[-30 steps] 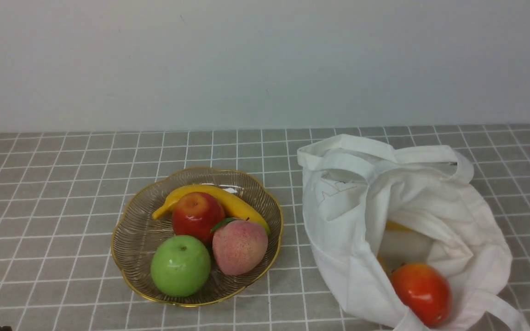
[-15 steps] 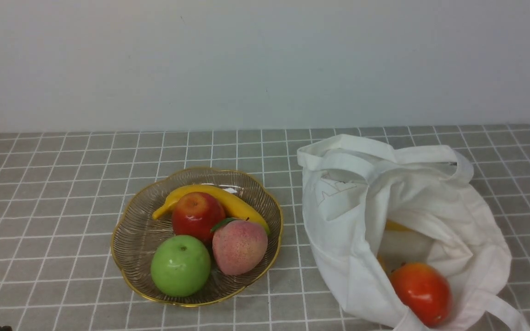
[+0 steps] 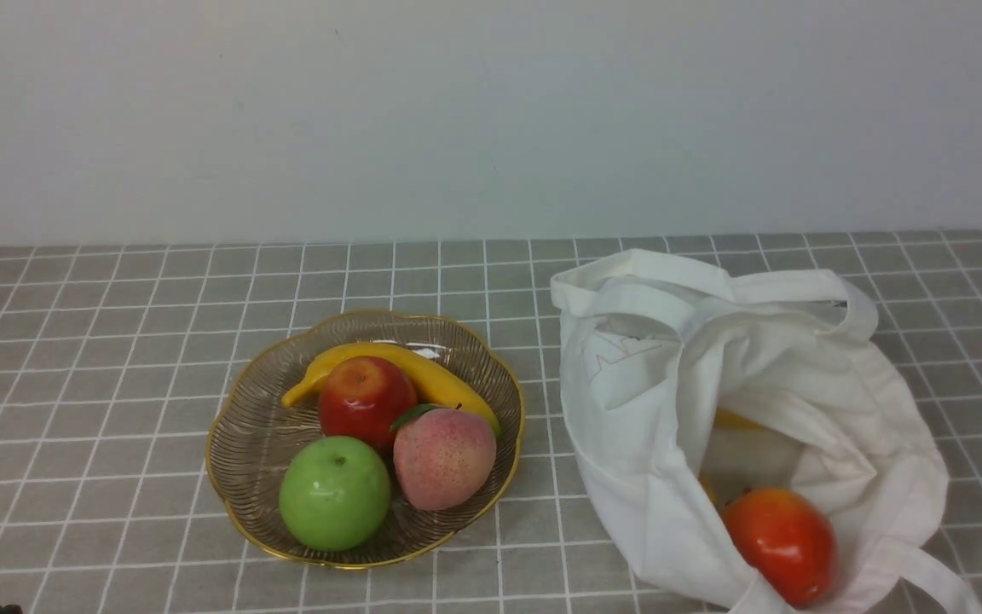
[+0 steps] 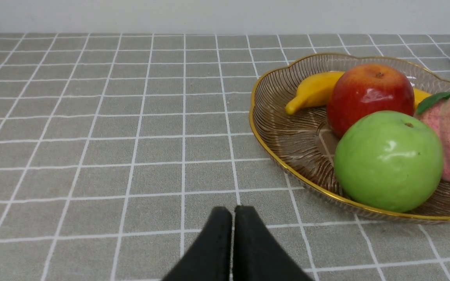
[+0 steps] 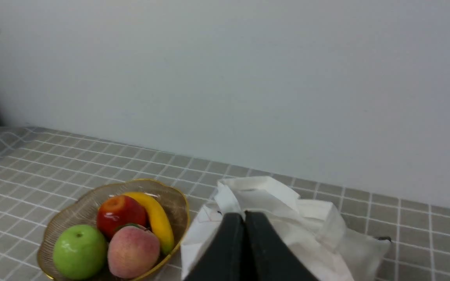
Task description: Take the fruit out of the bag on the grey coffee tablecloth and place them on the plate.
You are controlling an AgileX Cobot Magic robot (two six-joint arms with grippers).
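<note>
Lying slumped on the grey-brown grid-lined tablecloth (image 3: 99, 358), the soft white cloth tote bag (image 3: 670, 409) has its mouth gaping toward the robot, likely so a hand can reach in. Just inside that mouth rests the glossy red-orange oval fruit (image 3: 783, 543), its long axis slanting from the bag's far wall toward the opening; deeper in, a sliver of a yellow banana (image 3: 734, 419) shows, its direction hidden. Left of the bag sits the ribbed glass plate with a gold rim (image 3: 239, 452), carrying another yellow banana (image 3: 436, 385) lying crosswise, a red apple (image 3: 366, 398), a green apple (image 3: 335, 492) and a pink peach (image 3: 444, 458). Both the left hand (image 4: 233, 212) and right hand (image 5: 244, 218) are closed, empty.
</note>
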